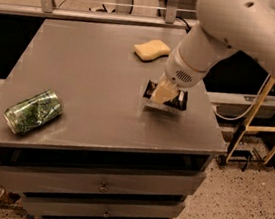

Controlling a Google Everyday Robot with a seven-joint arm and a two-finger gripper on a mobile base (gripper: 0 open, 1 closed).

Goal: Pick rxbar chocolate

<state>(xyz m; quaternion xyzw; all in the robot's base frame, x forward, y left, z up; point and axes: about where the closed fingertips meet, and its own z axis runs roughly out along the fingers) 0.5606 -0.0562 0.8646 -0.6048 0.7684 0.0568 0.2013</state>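
Note:
The rxbar chocolate (180, 102), a flat bar in a glossy black wrapper, is right of the table's middle, about halfway between front and back. My gripper (164, 93) comes down from the big white arm and is shut on the bar, with a cream finger (163, 91) across its middle. The bar hangs slightly above the grey table top (92, 70), with its shadow (160, 109) beneath it. The finger and wrist hide the bar's middle.
A crushed green can (33, 111) lies at the front left of the table. A pale yellow sponge (152, 49) lies at the back, just behind the arm. Drawers (102, 187) sit below the table top. A yellow frame (256, 128) stands at the right on the floor.

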